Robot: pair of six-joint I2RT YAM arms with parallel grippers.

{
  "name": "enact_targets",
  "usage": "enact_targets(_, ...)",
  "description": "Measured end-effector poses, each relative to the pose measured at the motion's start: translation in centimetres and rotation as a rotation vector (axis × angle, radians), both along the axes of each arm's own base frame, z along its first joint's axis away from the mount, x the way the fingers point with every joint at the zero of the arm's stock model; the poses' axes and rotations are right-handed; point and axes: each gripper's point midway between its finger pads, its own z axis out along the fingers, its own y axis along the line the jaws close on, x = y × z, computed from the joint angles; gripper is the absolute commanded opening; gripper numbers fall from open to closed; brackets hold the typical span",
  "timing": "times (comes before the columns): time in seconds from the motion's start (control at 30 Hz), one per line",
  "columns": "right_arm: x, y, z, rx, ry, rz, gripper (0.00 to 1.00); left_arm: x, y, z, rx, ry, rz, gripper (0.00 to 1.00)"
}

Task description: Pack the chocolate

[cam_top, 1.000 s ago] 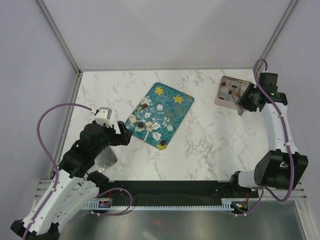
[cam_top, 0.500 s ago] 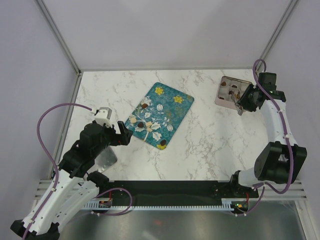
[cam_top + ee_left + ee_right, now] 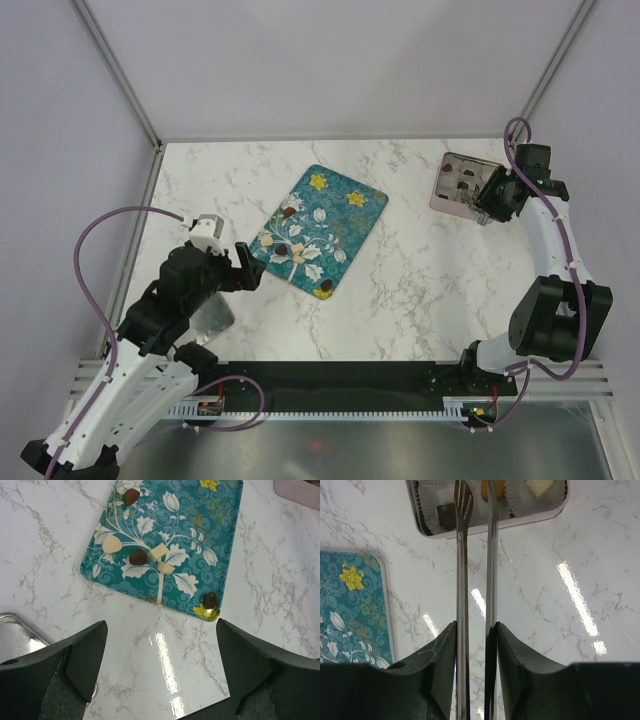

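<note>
A: Whereabouts of small dark-brown and tan bite-size chocolates [image 3: 138, 556]?

B: Split. Six lying loose on flower-printed teal rectangular tray [image 3: 227, 520], mid-table. Several more seated in white pleated paper cups [image 3: 427, 500] inside shallow pale-pink box [image 3: 490, 528], far-right corner of white marbled table [image 3: 400, 290].

A: Right jaws?

B: Clamped on slim steel tongs [image 3: 461, 580]. Light squeeze only, tips apart, hanging over box. Fork-shaped tip right beside dark square piece [image 3: 445, 513] in its cup. Nothing visible btw tips. Tongs prob. chosen for reach: thin enough to enter small cups w/o crushing paper or marking choc.

A: Left jaws?

B: Spread wide, gripping nothing. Hovering just off tray's near edge, pointed at loose pieces. Prob. parked clear so as not to block route btw tray and box.

A: Shiny thing by left arm?

B: Flat grey metal lid or pan [image 3: 20, 630], on table, near-left. Possibly box cover for later; can't tell.

A: Progress?

B: Partway, at a guess. Plenty left on tray.
</note>
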Motion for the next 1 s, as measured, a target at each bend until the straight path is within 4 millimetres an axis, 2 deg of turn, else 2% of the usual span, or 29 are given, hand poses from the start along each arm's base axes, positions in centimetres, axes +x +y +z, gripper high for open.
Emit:
enact_targets(0.23, 0.1, -0.3, -0.1, -0.011, 0.000, -0.008, 0.43, 0.0, 0.0, 0.0, 0.000, 0.000, 0.000, 0.98)
enact_targets(0.37, 0.3, -0.3, 0.6, -0.011, -0.012, -0.007, 0.41, 0.0, 0.0, 0.0, 0.000, 0.000, 0.000, 0.97)
enact_targets(0.53, 0.9, 0.5, 3.1, 0.017, -0.077, 0.021, 0.41, 0.0, 0.0, 0.0, -0.001, -0.002, 0.000, 0.97)
enact_targets(0.67, 0.7, 2.3, 5.6, 0.044, -0.144, 0.075, 0.41, -0.1, 0.0, 0.2, -0.004, -0.007, 0.000, 0.97)
enact_targets(0.77, 0.6, 5.1, 6.6, 0.067, -0.174, 0.151, 0.41, -0.1, 0.1, 0.3, -0.008, -0.014, 0.000, 0.97)
enact_targets(0.87, 0.6, 10.6, 6.9, 0.096, -0.190, 0.280, 0.41, -0.2, 0.1, 0.5, -0.011, -0.021, 0.001, 0.97)
enact_targets(1.0, -0.7, 18.2, 6.7, 0.153, -0.202, 0.449, 0.40, -0.3, 0.4, 1.0, -0.018, -0.041, 0.010, 0.97)
